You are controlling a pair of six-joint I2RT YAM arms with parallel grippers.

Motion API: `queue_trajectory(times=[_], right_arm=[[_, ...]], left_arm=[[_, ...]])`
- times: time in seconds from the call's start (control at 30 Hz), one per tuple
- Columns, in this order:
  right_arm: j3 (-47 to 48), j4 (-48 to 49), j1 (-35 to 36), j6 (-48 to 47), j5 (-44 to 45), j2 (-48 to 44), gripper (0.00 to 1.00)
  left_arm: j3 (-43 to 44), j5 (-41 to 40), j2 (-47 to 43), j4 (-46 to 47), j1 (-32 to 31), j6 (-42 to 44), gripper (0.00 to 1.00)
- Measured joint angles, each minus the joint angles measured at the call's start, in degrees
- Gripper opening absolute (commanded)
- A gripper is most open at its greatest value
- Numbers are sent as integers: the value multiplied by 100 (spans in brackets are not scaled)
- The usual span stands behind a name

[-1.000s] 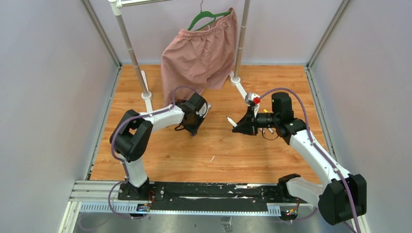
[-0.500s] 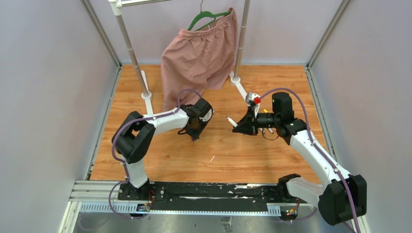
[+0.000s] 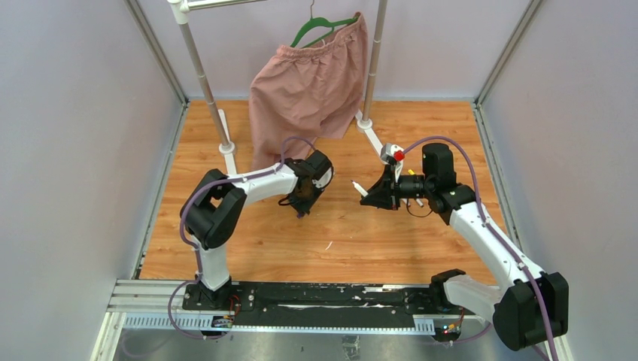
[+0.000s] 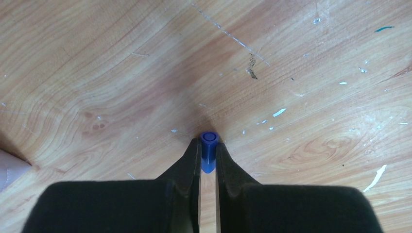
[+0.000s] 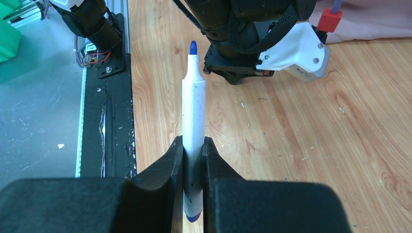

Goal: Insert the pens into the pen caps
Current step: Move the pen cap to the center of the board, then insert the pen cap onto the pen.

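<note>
Left gripper (image 3: 302, 211) sits nine o'clock of my right gripper (image 3: 369, 197), apart. Left wrist: my jaws pinch a short blue plastic cap (image 4: 209, 138), mouth outward. Right wrist: jaws clamp a white, blue-tipped marker pen (image 5: 193, 107) pointing twelve o'clock; I should align tip with mouth. Scuffed wooden tabletop (image 5: 291, 145) below.

Wood-grain tabletop (image 3: 248, 248) under rack feet (image 3: 226, 148); white sliver (image 3: 329, 244), perhaps paint.

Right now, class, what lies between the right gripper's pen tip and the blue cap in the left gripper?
Only bare table separates the pen from the blue cap; the top view shows it.
</note>
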Motion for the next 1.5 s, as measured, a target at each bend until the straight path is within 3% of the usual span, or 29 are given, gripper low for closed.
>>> queue_trajectory(times=[0.3, 0.43, 0.63, 0.93, 1.13, 1.3, 1.5], right_arm=[[0, -11, -31, -24, -63, -83, 0], [4, -46, -37, -59, -157, -125, 0], [63, -120, -37, -177, -229, -133, 0], [63, -114, -37, -186, -258, -127, 0], [63, 68, -37, -11, -256, -98, 0], [31, 236, -31, 140, -249, -83, 0], [-42, 358, 87, 245, -221, -26, 0]], left_arm=[[-216, -232, -267, 188, -22, -173, 0], [-752, -153, -1043, 809, -7, -514, 0], [-2284, 398, -2850, 3309, -7, -1687, 0], [-4030, 901, -3807, 6741, -7, -4133, 0], [-4688, 758, -3812, 9291, -13, -5539, 0], [-4913, 518, -3237, 11114, -57, -6435, 0], [-4833, 398, -2524, 12113, -256, -6953, 0]])
